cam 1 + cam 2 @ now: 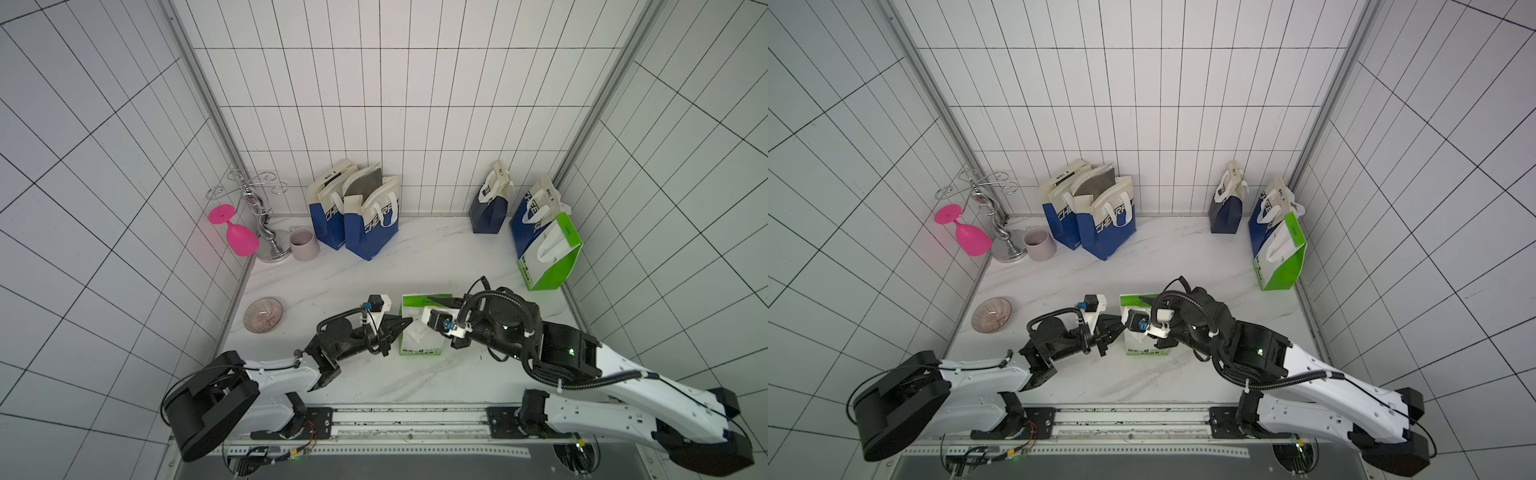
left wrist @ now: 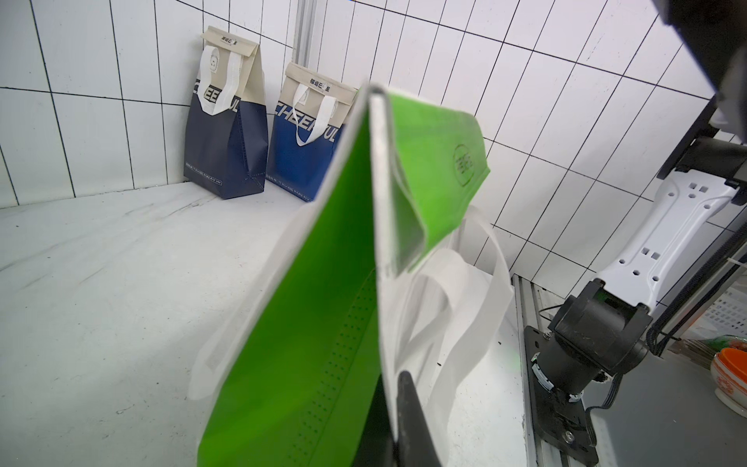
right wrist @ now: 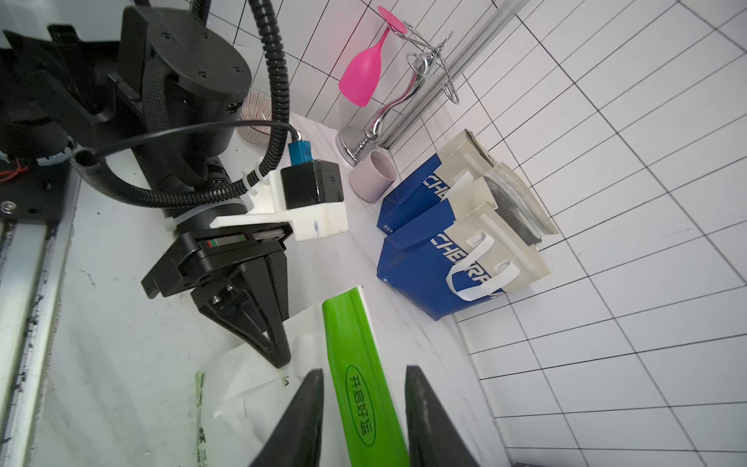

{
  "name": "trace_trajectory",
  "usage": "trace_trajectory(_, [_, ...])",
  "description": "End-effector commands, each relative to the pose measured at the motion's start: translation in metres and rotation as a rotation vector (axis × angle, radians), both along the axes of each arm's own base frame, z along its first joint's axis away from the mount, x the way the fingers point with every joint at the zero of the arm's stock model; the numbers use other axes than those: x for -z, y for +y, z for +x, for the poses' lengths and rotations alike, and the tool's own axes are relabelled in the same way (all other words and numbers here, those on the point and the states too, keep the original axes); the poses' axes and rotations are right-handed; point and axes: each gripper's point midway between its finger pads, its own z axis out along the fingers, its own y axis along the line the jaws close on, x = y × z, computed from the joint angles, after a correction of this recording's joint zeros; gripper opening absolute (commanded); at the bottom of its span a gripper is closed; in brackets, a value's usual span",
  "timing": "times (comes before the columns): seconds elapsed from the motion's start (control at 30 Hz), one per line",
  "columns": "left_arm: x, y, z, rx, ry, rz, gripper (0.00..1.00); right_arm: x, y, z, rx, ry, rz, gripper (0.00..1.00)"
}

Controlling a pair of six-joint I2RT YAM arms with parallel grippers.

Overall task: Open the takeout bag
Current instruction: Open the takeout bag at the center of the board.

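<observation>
Midway through the job: the green-and-white bag (image 1: pixel 419 332) stands at the front centre of the worktop (image 1: pixel 374 274), between the two arms. The left claw (image 1: pixel 406 321) is closed, and the wrist view suggests it is pinching the bag's white side edge. The right claw (image 3: pixel 364 368) stands apart, one finger on each side of the green flap (image 3: pixel 347 323) and neither yet pressing it. Both arms appear to be in position, but the opening itself looks undone: the flap lies folded over the top and no mouth shows.

What is left, by this reading, is to close on the flap, peel it back and spread the sides.

In both top views the right wrist covers part of the bag's top, so that the flap's seam cannot be made out there. The left wrist view cuts off the left claw's fingers below the tips at the frame edge. Whether the flap is stuck down cannot be told.
</observation>
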Motion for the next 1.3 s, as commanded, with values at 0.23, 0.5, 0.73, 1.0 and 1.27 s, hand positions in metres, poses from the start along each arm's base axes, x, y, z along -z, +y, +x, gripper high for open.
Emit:
trace_trajectory(0.23, [-0.018,0.002,-0.003,-0.008,-0.052,-0.042,0.0,0.021,0.024,0.019,0.06,-0.152,-0.128,0.34])
trace_trajectory(0.5, [-0.017,0.001,-0.003,-0.009,-0.062,-0.03,0.0,0.042,0.028,0.017,0.05,-0.138,-0.175,0.35])
trace_trajectory(0.73, [-0.017,0.0,-0.004,-0.003,-0.062,-0.029,0.0,0.058,0.029,0.019,0.056,-0.123,-0.213,0.35])
trace_trajectory(1.0, [-0.017,0.001,-0.004,-0.005,-0.066,-0.026,0.0,0.071,0.028,0.024,0.08,-0.128,-0.258,0.37])
trace_trajectory(1.27, [-0.017,0.0,-0.004,-0.003,-0.07,-0.024,0.0,0.074,0.029,0.035,0.134,-0.161,-0.287,0.4])
